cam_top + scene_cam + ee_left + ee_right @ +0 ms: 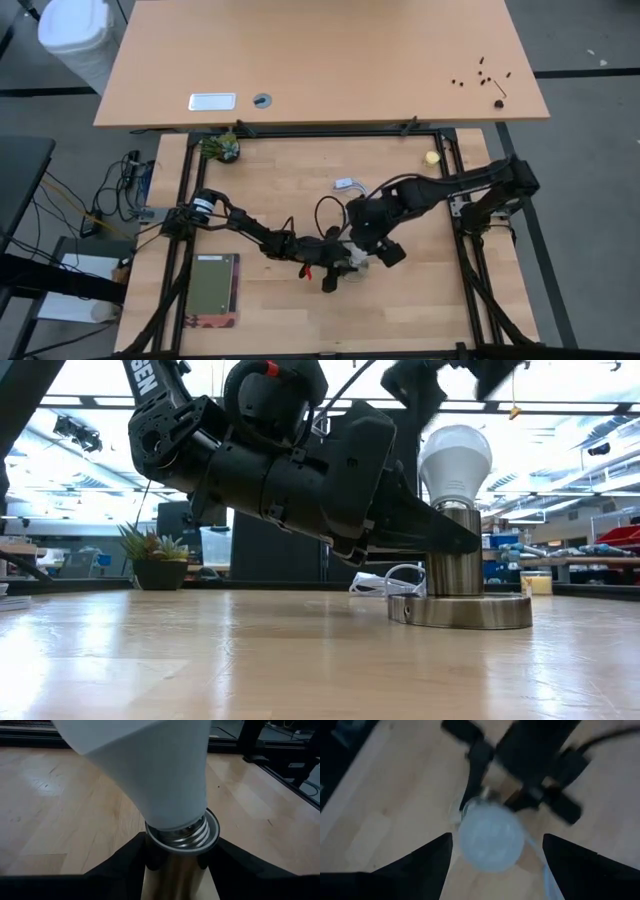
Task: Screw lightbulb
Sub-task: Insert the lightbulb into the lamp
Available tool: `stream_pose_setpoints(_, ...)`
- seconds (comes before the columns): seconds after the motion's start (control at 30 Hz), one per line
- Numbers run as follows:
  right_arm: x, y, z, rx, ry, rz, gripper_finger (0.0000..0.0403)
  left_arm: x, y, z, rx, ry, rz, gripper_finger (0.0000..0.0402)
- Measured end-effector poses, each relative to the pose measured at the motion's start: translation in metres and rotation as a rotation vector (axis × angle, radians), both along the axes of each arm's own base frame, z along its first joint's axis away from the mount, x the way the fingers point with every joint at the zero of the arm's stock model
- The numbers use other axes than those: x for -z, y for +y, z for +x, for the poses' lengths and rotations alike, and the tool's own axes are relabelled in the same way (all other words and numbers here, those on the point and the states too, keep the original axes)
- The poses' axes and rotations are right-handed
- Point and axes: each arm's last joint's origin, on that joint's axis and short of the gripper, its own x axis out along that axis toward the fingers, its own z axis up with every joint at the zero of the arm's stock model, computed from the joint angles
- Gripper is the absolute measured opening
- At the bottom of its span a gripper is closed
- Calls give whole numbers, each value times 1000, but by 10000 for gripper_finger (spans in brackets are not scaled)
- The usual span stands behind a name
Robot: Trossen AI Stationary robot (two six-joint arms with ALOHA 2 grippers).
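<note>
The white frosted lightbulb (455,460) stands upright with its grey screw base (182,835) partly down in the metal socket (455,575). The socket's round disc foot (462,610) rests on the wooden table. My left gripper (177,865) is shut on the socket's upright column, reaching in low from the table's left. My right gripper (497,837) is open, pointing down just above the bulb (490,837), with one finger on each side of the globe and not touching it. My left gripper pinches the socket's upright metal column (167,880) between its two fingers, just below the socket's rim. The fingers come nearly level from the table's left and lie across the column. The socket stands upright with its disc foot on the table.
A white cord (385,580) runs from the socket toward the table's far side. A small potted plant (220,148) stands at the far left and a small yellowish cylinder (432,157) at the far right. A green book (215,285) lies near the left front.
</note>
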Motion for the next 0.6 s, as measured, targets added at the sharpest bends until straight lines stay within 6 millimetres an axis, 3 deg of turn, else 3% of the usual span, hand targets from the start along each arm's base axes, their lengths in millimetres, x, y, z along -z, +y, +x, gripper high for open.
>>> stream_pose_setpoints(0.37,38,-7,-15,-7,89,-75,319,0,0,0,5,-1,10,189)
stream_pose_setpoints(0.6,52,-6,-11,-23,27,-49,338,1,0,0,5,0,8,189)
